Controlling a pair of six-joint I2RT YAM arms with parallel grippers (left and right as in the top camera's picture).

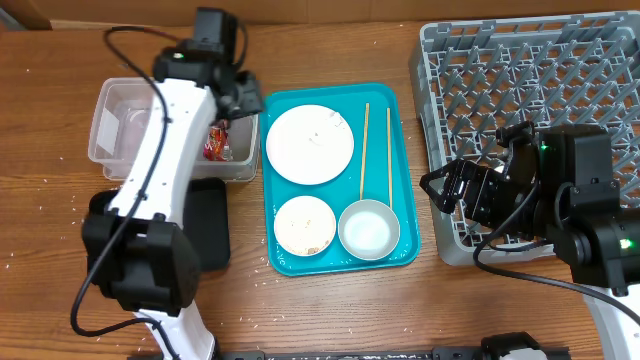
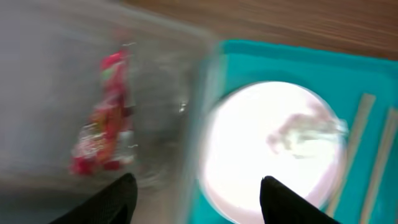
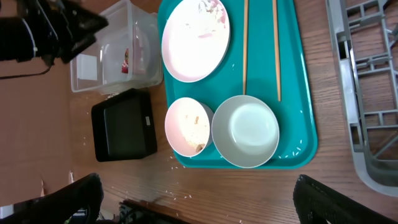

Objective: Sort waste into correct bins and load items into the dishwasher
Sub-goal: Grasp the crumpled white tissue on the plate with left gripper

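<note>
The red-and-white wrapper [image 1: 215,141] lies inside the clear tub [image 1: 112,100], in its right half; it also shows in the left wrist view [image 2: 102,127] and the right wrist view [image 3: 125,60]. My left gripper [image 1: 244,104] hangs open and empty over the tub's right edge [image 2: 196,186]. The white plate [image 1: 309,143], small white bowl [image 1: 304,224], pale grey bowl [image 1: 368,230] and two chopsticks [image 1: 365,150] sit on the teal tray [image 1: 405,215]. My right gripper [image 1: 446,190] is open and empty at the left edge of the grey dish rack [image 1: 540,90]. No cup is in view.
The black tray [image 1: 207,225] lies in front of the clear tub, partly under my left arm. Rice grains [image 3: 199,196] are scattered on the wooden table in front of the teal tray and on the tray's front right corner [image 3: 292,149].
</note>
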